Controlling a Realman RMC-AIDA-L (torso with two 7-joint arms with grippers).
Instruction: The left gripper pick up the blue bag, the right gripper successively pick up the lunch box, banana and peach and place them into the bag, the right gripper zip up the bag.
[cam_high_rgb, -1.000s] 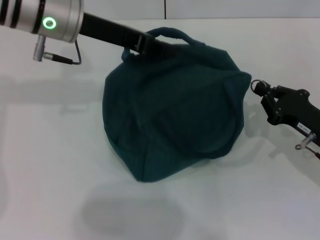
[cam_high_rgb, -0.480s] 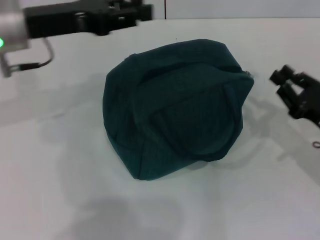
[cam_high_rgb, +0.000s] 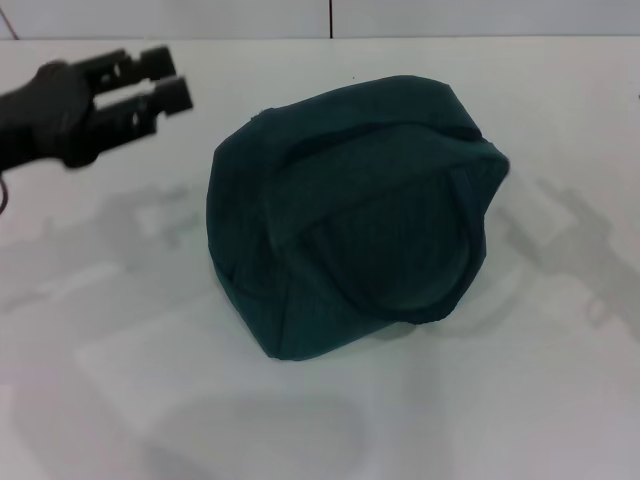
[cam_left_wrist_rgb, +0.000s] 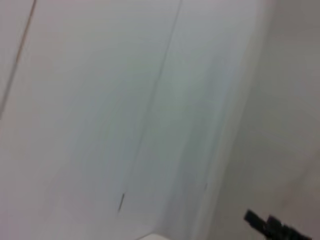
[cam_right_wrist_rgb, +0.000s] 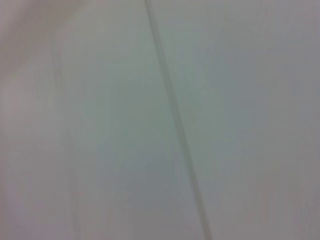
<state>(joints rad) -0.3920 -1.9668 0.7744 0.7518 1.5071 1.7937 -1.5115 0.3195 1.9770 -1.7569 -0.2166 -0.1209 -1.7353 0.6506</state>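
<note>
1. White tabletop (cam_high_rgb: 120, 400) carries the blue bag (cam_high_rgb: 350, 220), slumped at centre, mouth apparently shut.
2. Left gripper (cam_high_rgb: 165, 85) hovers apart from it, fingers slightly parted, holding nothing; the right gripper is unseen.
3. Soft, floppy fabric: probably best grasped by the handle loop (cam_high_rgb: 470, 215).

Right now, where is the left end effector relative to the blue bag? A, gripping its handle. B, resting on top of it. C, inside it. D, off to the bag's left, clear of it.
D: in the head view the left end effector hangs over the table to the left of the blue bag, with bare table between them.
</note>
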